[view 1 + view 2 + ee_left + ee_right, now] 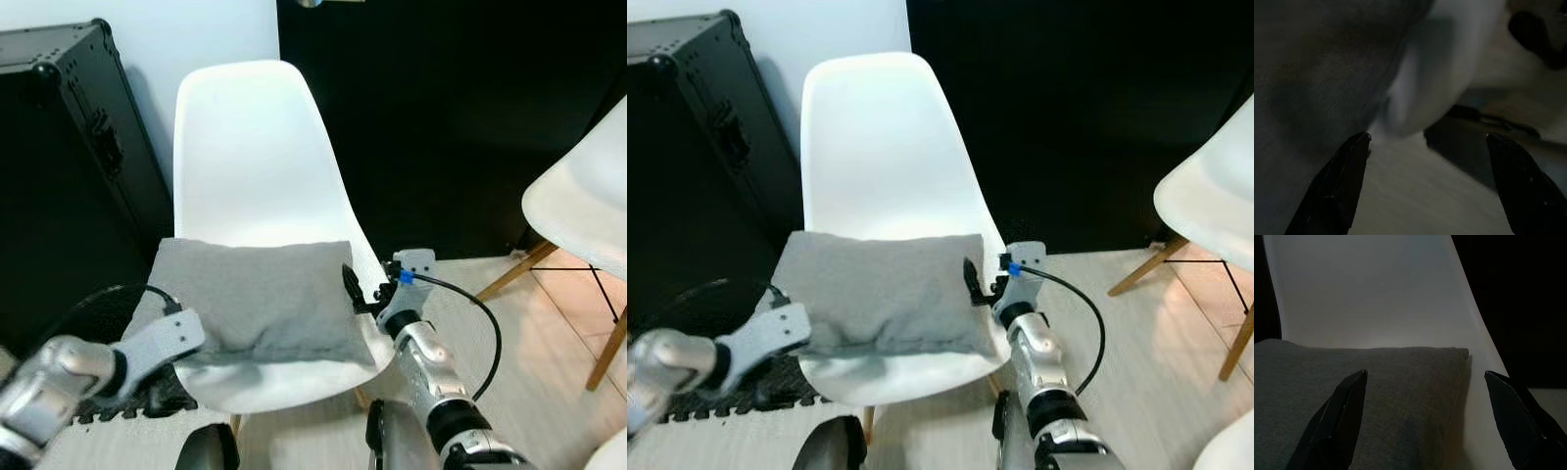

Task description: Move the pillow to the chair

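Resting flat on the white chair [255, 147] seat, grey pillow [257, 294]; left tool [1425, 186] and right tool [1425, 421] spread wide, gripping nothing.

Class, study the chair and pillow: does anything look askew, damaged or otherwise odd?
Nothing stands out. The grey pillow lies flat on the white chair's seat, undamaged. The left gripper and right gripper are open at its sides.

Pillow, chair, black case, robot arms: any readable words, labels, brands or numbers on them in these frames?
None can be read. The grey pillow, the white chair and the black case show no print. The blue tag on the right gripper wrist carries no legible text.
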Robot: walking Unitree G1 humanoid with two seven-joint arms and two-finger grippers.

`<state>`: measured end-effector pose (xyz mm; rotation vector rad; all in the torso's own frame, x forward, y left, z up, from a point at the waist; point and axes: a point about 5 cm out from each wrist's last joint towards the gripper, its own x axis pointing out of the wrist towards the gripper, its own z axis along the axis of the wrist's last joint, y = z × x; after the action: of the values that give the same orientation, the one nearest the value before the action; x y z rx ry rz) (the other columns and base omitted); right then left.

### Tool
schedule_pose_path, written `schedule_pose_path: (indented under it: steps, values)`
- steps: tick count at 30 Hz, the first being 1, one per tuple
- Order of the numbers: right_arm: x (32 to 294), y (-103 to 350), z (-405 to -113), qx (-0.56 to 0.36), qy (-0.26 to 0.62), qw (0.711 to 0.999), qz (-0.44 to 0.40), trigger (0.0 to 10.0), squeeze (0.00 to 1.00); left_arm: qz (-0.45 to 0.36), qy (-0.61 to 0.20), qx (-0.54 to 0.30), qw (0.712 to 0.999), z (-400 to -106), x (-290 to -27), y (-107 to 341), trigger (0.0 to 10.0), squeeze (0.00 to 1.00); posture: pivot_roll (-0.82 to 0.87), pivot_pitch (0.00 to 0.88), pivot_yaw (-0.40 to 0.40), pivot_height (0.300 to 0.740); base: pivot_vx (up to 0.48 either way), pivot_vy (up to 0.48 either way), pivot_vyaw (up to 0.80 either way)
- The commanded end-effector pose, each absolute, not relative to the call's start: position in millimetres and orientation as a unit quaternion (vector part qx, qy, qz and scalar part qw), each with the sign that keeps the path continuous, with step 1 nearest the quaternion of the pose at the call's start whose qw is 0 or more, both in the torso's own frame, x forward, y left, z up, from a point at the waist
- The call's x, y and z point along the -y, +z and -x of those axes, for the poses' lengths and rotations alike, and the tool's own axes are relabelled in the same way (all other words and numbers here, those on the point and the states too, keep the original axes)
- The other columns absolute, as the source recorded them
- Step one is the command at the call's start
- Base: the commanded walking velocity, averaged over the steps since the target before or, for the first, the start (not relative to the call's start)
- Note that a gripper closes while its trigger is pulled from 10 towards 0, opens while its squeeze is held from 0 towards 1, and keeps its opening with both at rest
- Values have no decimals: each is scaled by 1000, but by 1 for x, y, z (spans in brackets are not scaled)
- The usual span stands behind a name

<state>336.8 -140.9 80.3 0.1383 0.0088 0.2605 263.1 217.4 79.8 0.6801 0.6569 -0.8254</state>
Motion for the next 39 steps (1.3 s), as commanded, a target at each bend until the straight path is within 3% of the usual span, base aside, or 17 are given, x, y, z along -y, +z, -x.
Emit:
schedule_pose_path:
  steps: [1,6,10,12,17,24,29,35,39]
  values:
    - [138,78,-337,-14,135,988,-69,10000,0,-343,-355,-301,816,-271,-219,70,10000,0,91,84,-18,560,0,0,0]
    - [136,78,-337,-16,139,988,-64,10000,0,-361,-321,-286,828,-283,-213,60,10000,0,89,87,-18,560,0,0,0]
    - [139,77,-336,-17,137,989,-56,10000,0,-396,-208,-228,865,-316,-202,59,10000,0,80,99,-25,560,0,0,0]
    - [139,76,-336,-17,135,989,-55,10000,0,-393,-191,-221,872,-321,-199,59,10000,0,80,99,-25,560,0,0,0]
    - [141,73,-335,-23,126,991,-47,10000,0,-411,-131,-148,890,-347,-167,68,10000,0,77,109,-25,560,0,0,0]
    - [143,74,-335,-21,112,993,-39,10000,0,-338,-83,-92,933,-370,-125,96,10000,0,61,111,-5,560,0,0,0]
    - [147,74,-334,-18,105,994,-40,10000,0,-286,-99,-80,950,-370,-106,97,10000,0,54,103,8,560,0,0,0]
    - [146,70,-331,-22,104,993,-55,10000,0,-171,-163,-120,964,-357,-122,86,10000,0,66,88,10,560,0,0,0]
    - [143,68,-330,-29,109,992,-63,10000,0,-140,-154,-118,971,-341,-143,82,10000,0,75,81,5,560,0,0,0]
